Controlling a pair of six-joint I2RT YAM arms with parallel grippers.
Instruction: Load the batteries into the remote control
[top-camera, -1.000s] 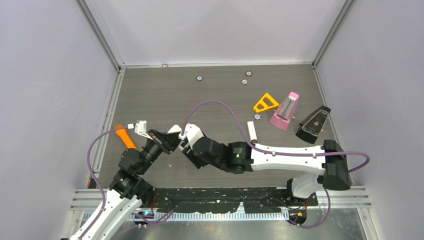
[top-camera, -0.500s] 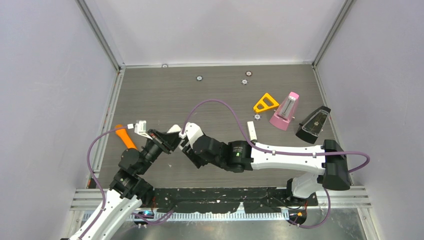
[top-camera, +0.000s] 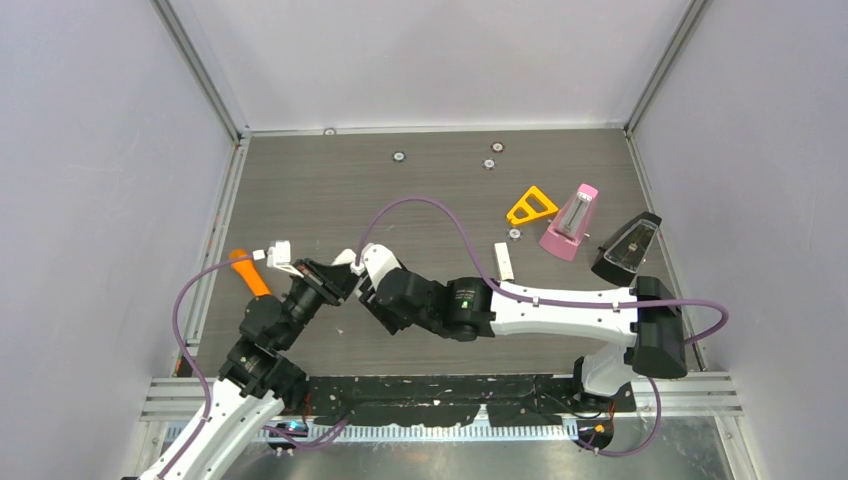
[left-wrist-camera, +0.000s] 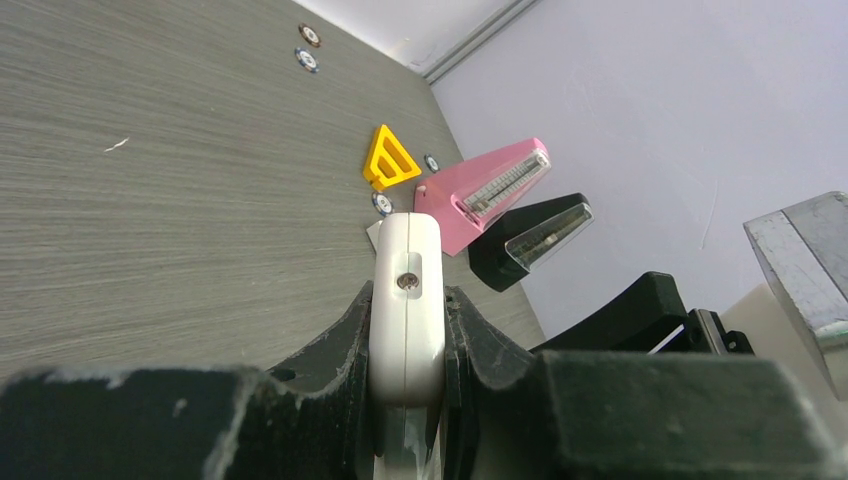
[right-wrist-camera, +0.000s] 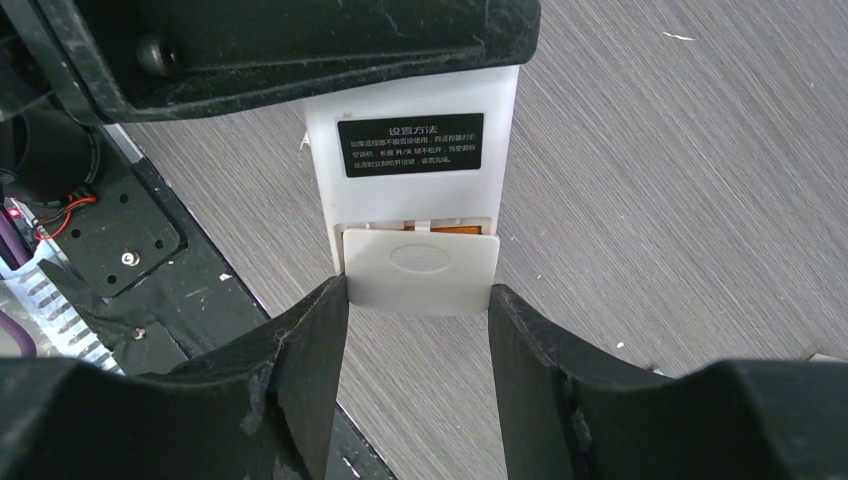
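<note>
Through the left wrist camera you see the remote control (left-wrist-camera: 407, 250) edge-on at the centre of the frame. The left end effector (left-wrist-camera: 407, 300) is clamped narrowly on its two broad faces, holding it clear above the tabletop (left-wrist-camera: 150, 200). Beyond it, in the upper middle, sit a yellow triangle (left-wrist-camera: 391, 160), a pink metronome (left-wrist-camera: 485, 195) and a black metronome (left-wrist-camera: 530, 238), all close together.

In the right wrist camera the remote hangs down from the top of the frame, its back with the black label facing you. The battery cover (right-wrist-camera: 422, 268) sits at its lower end, not fully home. A strip of orange shows in the gap above it, probably one of the batteries (right-wrist-camera: 445, 230), but too little is exposed to be sure. The right end effector (right-wrist-camera: 416, 292) stands about half open, one fingertip at each lower corner of the cover. You cannot tell from here whether it is pinching the cover or only touching it.

From the top camera the two end effectors meet nose to nose in the lower left of the frame. An orange stick (top-camera: 250, 274) lies just left of them. A small white bar (top-camera: 504, 262) lies right of centre, near the metronomes.
</note>
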